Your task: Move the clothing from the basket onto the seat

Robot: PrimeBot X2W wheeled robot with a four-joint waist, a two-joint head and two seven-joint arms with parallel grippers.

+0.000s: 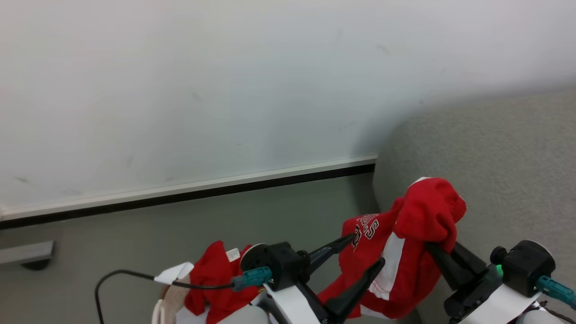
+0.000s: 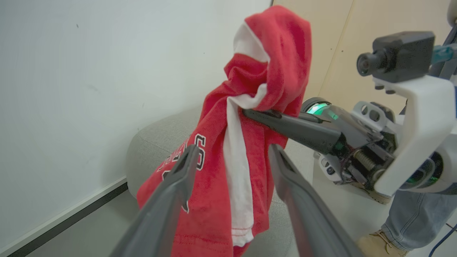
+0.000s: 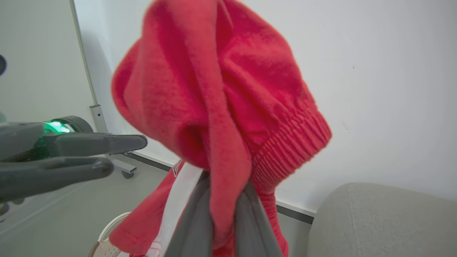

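Red clothing (image 1: 427, 211) in R tool (image 2: 255, 114), by seat (image 1: 495, 153)

The grey floor (image 1: 180, 225) carries the light grey seat (image 1: 495, 157) and, well apart, a stand's wheeled foot (image 1: 27, 254)

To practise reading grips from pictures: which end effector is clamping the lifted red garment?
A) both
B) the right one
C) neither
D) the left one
B: the right end effector has its fingers closed together on a fold of the lifted red garment, while the left end effector has its fingers spread wide apart, gripping nothing.
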